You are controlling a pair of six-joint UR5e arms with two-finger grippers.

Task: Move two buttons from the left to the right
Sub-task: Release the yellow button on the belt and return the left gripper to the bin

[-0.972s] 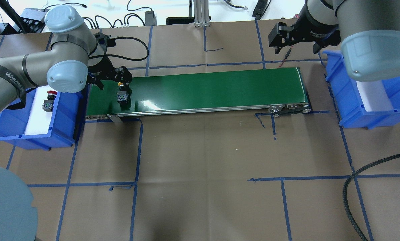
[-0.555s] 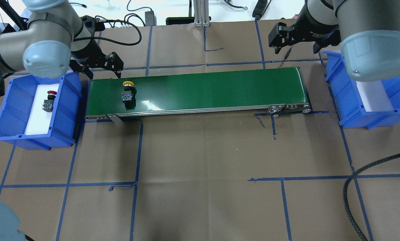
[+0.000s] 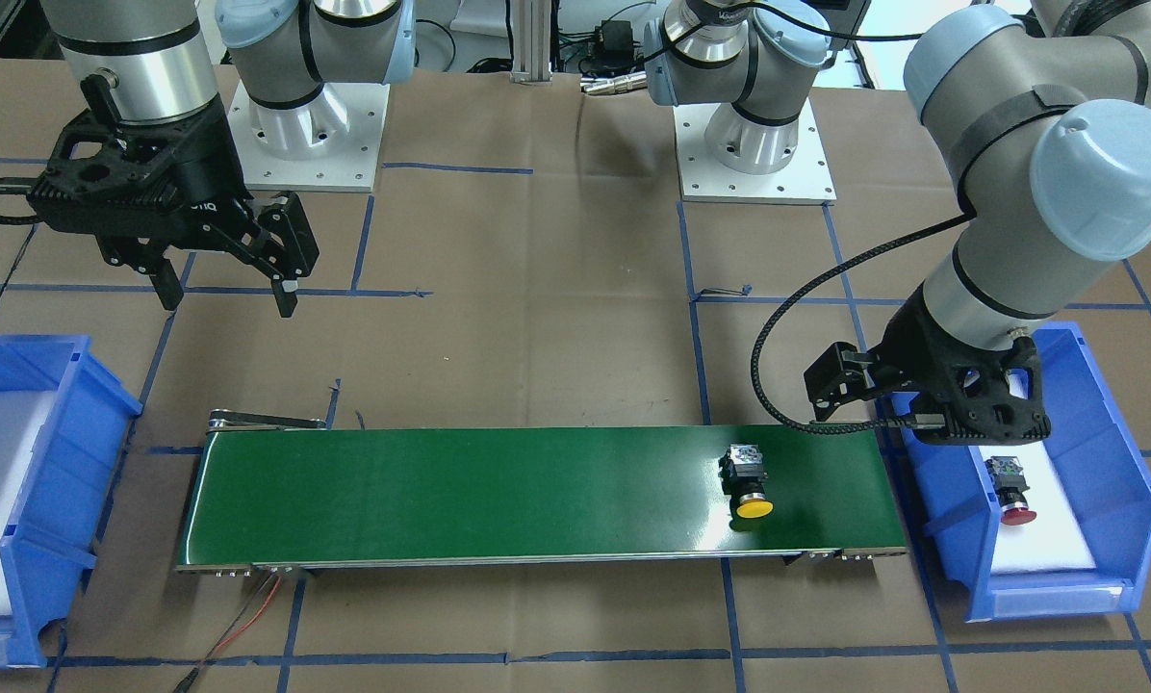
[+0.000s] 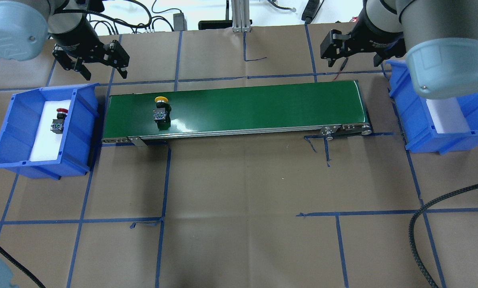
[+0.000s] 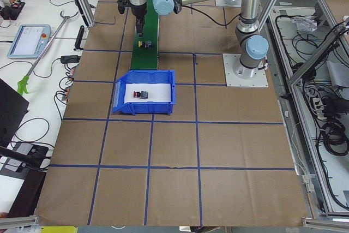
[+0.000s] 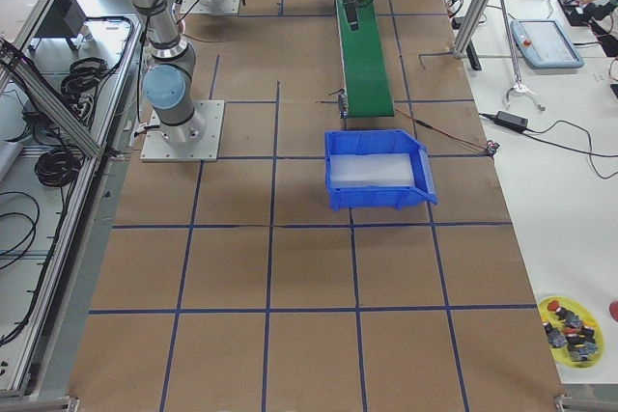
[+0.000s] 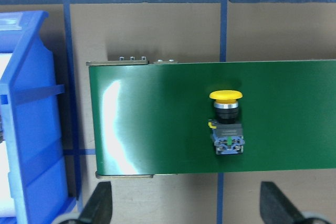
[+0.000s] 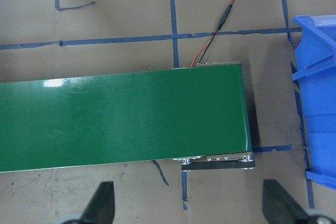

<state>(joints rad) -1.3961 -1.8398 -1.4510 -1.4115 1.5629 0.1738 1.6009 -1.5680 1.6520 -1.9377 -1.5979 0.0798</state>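
Note:
The yellow-capped button (image 4: 161, 110) lies on its side on the left end of the green conveyor belt (image 4: 255, 104); it also shows in the front view (image 3: 747, 481) and the left wrist view (image 7: 227, 124). The red-capped button (image 4: 58, 120) lies on white foam in the left blue bin (image 4: 7, 132). My left gripper (image 4: 105, 74) is open and empty, raised behind the gap between that bin and the belt. My right gripper (image 4: 353, 58) is open and empty, hovering behind the belt's right end (image 8: 210, 114).
The right blue bin (image 4: 413, 116), lined with white foam, holds nothing I can see. A black braided cable (image 4: 419, 224) curls over the table's front right. An aluminium post (image 4: 241, 16) stands at the back. A red wire (image 8: 220, 30) leaves the belt's right end.
My left gripper has let go of the yellow button on the belt and risen back and to the left, away from it. The button has shifted slightly rightward along the belt. The right arm is still.

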